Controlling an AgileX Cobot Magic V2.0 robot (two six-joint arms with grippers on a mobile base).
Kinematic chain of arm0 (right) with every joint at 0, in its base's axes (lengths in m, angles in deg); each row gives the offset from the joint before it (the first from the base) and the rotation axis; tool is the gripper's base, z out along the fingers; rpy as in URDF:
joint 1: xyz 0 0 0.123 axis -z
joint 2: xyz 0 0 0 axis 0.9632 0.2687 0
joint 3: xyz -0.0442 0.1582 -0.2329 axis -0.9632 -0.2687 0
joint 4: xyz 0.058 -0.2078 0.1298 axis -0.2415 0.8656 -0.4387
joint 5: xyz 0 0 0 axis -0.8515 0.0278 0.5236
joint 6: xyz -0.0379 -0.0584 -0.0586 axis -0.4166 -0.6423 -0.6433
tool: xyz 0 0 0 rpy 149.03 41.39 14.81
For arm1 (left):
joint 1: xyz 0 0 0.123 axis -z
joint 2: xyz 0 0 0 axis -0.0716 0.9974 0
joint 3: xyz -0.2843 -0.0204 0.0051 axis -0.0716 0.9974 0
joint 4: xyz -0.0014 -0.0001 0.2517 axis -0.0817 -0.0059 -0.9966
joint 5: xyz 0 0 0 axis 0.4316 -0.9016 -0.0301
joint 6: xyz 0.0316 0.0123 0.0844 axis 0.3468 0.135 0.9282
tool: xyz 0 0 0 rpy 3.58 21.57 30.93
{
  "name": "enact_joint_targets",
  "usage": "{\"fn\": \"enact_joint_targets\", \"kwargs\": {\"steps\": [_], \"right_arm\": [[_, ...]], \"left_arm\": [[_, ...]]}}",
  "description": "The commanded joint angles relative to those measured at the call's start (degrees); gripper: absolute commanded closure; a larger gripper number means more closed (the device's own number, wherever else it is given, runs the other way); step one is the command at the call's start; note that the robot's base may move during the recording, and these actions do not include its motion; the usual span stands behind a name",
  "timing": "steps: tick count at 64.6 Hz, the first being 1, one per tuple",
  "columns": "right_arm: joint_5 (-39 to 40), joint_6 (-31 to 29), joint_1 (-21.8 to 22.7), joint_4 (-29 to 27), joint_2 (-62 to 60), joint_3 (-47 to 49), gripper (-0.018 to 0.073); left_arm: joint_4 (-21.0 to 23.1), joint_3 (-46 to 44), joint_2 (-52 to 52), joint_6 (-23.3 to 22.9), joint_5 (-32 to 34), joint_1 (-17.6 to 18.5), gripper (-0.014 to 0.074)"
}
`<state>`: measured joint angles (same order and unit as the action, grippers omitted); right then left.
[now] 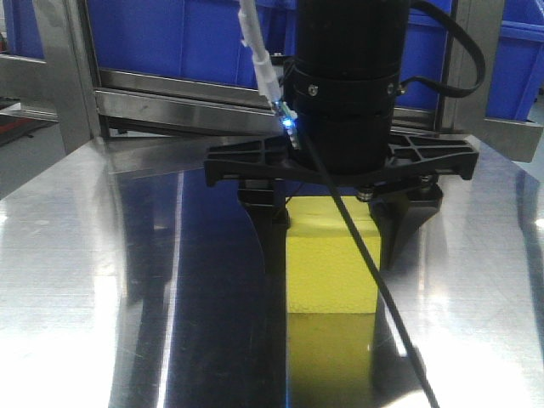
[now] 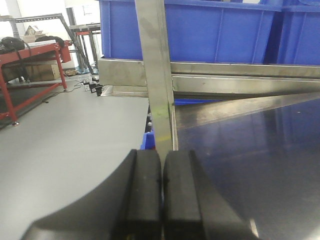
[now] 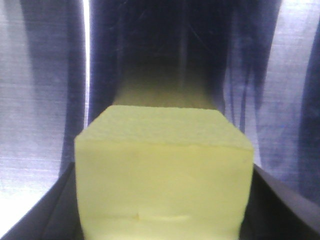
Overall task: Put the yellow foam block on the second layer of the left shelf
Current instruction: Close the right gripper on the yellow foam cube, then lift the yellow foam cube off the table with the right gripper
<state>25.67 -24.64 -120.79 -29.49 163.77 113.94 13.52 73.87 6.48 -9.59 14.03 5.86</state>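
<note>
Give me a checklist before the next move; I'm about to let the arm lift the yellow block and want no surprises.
1. Right gripper around the yellow foam block: ok, a finger on each side.
2. Block clear of the table: not ok, it sits on the metal.
3. Left gripper empty: ok, shut on nothing.
4. Black cable clear of the lift: cannot tell; it hangs across the block's front.
5. Second layer of the shelf free: cannot tell; only blue bins on one level show.
</note>
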Motion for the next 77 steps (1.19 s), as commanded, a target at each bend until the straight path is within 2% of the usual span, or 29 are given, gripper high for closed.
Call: {"fn": "enact_joint_targets", "kwargs": {"steps": [1,15,25,34,48,64,70,77], "right_arm": [[0.00,-0.01,0.32,0.12,-2.79,1.28,0.0117],[-0.05,-1.84,0.32,0.48,-6.78,1.28,0.0117],[0.20,-8.60,0.75,0.51,-11.61,-0.82,0.0117],[1.63,-14.08,3.51,-0.97,-18.52,-6.73,0.0117],[3.05,-28.86,13.89,-6.54,-29.37,-17.36,0.0117],[4.58,-43.78,30.12,-9.59,-40.38,-25.75,0.0117],[8.12,-47.03,35.90,-9.79,-44.82,-28.50,0.0117],[15.87,-47.42,41.36,-9.84,-50.41,-32.26,0.0117]], "left_arm": [[0.35,1.44,-1.15,-0.27,4.66,-0.12,0.0460],[0.35,1.44,-1.15,-0.27,4.66,-0.12,0.0460],[0.35,1.44,-1.15,-0.27,4.66,-0.12,0.0460],[0.35,1.44,-1.15,-0.27,4.66,-0.12,0.0460],[0.35,1.44,-1.15,-0.27,4.66,-0.12,0.0460],[0.35,1.44,-1.15,-0.27,4.66,-0.12,0.0460],[0.35,1.44,-1.15,-0.27,4.66,-0.12,0.0460],[0.35,1.44,-1.15,-0.27,4.66,-0.12,0.0460]]}}
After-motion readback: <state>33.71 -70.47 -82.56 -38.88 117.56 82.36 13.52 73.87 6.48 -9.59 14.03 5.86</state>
